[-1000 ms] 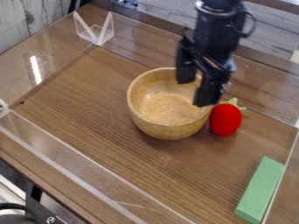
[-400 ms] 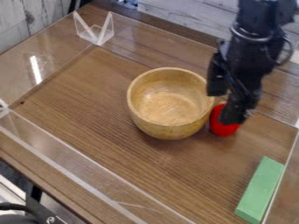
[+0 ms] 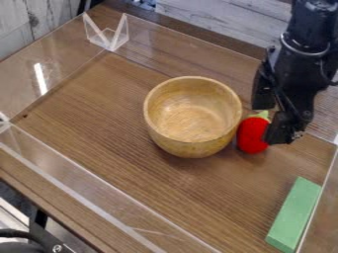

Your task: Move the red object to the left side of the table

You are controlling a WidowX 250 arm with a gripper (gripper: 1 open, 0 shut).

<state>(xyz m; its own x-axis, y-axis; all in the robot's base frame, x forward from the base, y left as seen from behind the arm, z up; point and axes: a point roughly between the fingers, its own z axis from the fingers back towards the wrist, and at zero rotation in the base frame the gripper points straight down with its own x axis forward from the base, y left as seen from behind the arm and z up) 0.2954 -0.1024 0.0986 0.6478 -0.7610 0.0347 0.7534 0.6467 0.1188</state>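
The red object [image 3: 252,135], a small strawberry-like toy with a green top, rests on the table [image 3: 106,109] just right of a wooden bowl. My black gripper [image 3: 276,115] points down directly over the toy's right side. Its jaws stand open, one finger [image 3: 263,94] behind the toy and the other finger [image 3: 290,124] at its right edge. Nothing is held between them.
A round wooden bowl [image 3: 195,117] sits mid-table, touching or nearly touching the red toy. A flat green block [image 3: 295,213] lies at the lower right. Clear acrylic walls [image 3: 79,188] edge the table, and a clear bracket [image 3: 106,32] stands at the far left.
My gripper has moved right from above the bowl's rim to above the red toy, dropping slightly and rolling a little. The toy and bowl have stayed put.
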